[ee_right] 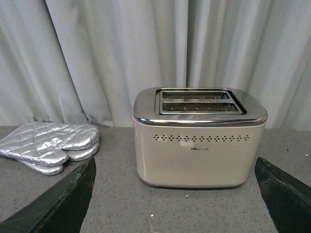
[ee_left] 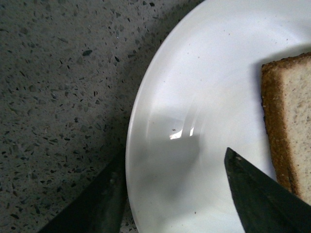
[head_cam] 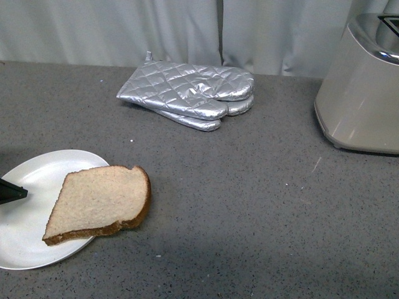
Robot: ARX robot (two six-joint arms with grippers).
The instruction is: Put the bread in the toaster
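Note:
The bread (head_cam: 100, 202), a light-brown slice with a darker crust, lies flat, partly on a round white plate (head_cam: 31, 187) and overhanging its right rim. My left gripper (ee_left: 175, 160) hovers open over the plate's left part, one finger beside the rim, the other finger (ee_left: 257, 199) close to the bread's crust (ee_left: 291, 126); only its tip (head_cam: 9, 192) shows in the front view. The beige toaster (head_cam: 361, 93) stands at the far right. My right gripper (ee_right: 175, 162) is open and faces the toaster (ee_right: 199, 145) from a short distance, with nothing between its fingers. The slots (ee_right: 199, 101) on top look dark and bare.
Silver quilted oven mitts (head_cam: 187, 93) lie stacked at the back middle, left of the toaster, also seen as mitts (ee_right: 48, 145) in the right wrist view. A pale curtain (head_cam: 187, 31) closes the back. Grey speckled counter (head_cam: 249, 199) stretches between plate and toaster.

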